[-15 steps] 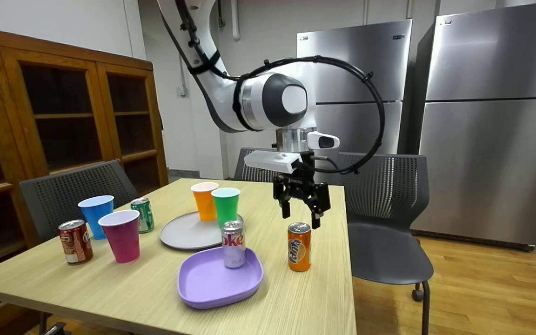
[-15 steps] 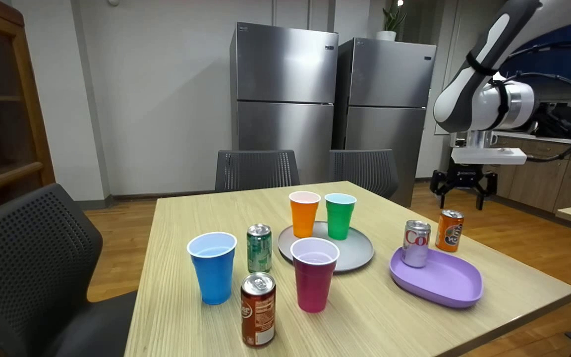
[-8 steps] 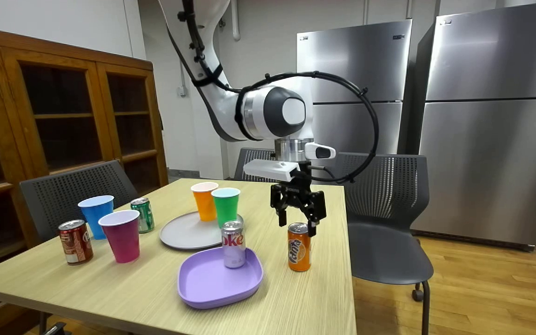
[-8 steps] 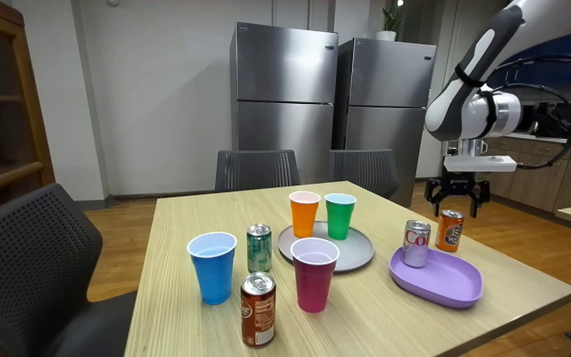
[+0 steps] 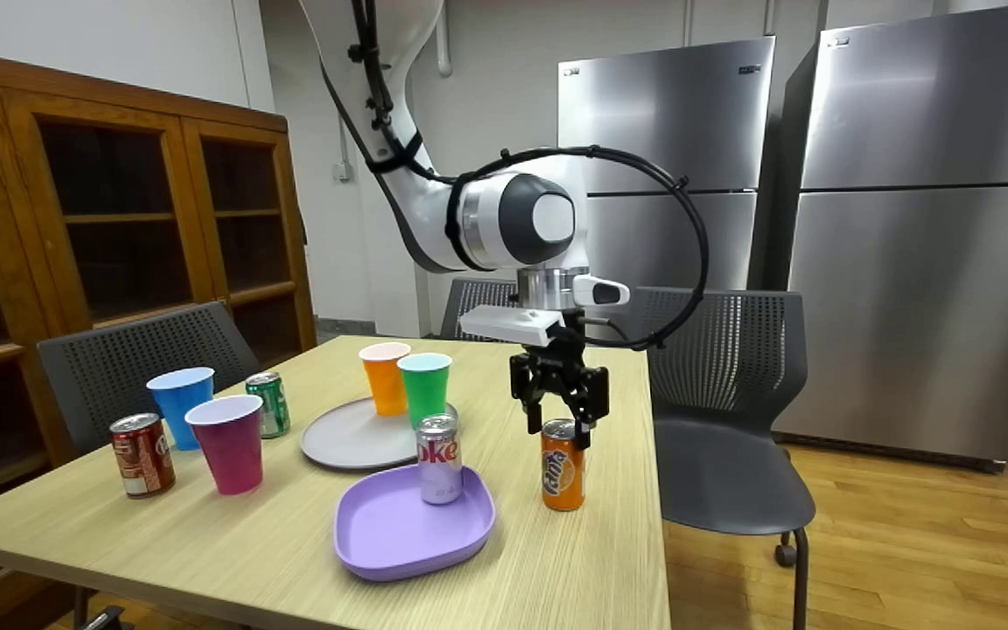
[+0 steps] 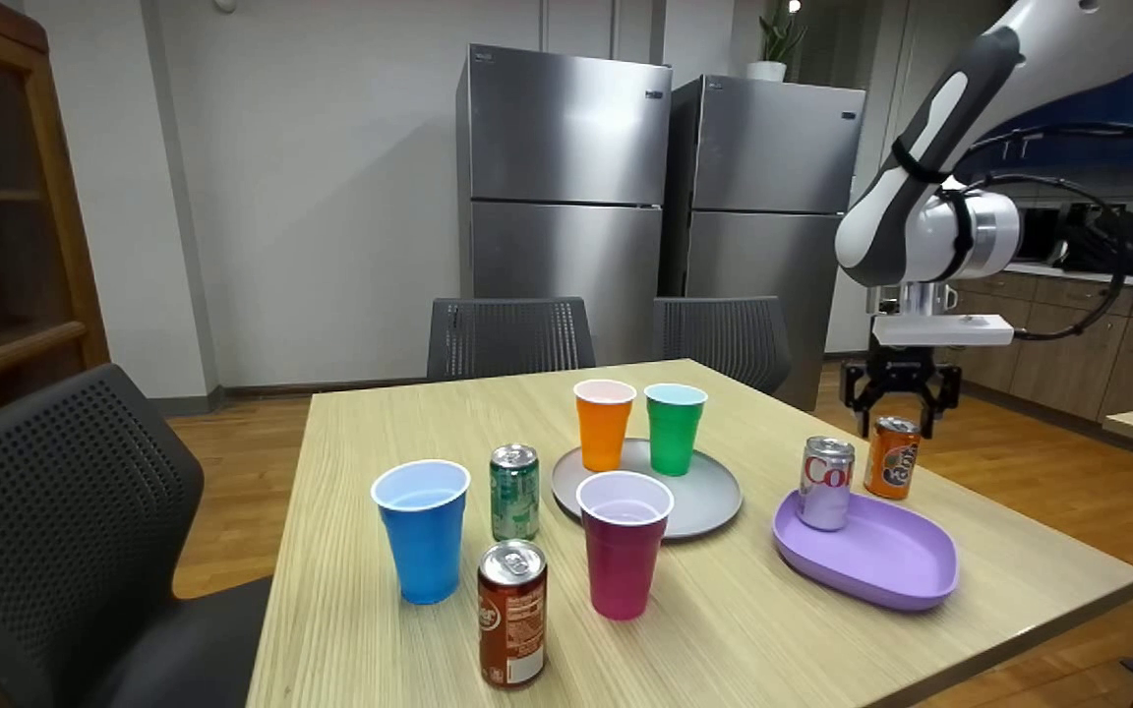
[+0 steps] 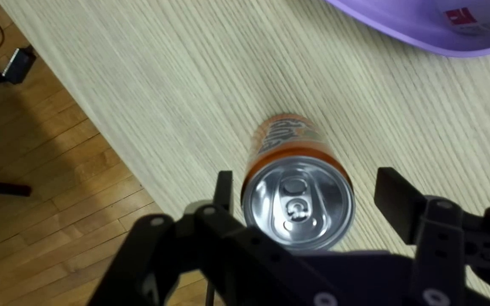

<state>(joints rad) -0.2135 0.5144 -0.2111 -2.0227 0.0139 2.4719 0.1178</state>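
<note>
End effector (image 7: pixel 309 197) spread, astride orange can (image 5: pixel 563 472)

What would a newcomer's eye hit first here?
Probably the black gripper, open astride the top of the orange Fanta can near the edge of the table. Then likely the bright purple tray, with a silver Coke can standing in it, and the orange cup and green cup on the grey plate.

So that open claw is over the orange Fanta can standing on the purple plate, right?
Not quite: the wrist view shows the orange Fanta can on the table, beside the purple plate; the open gripper is indeed over the can.
</note>
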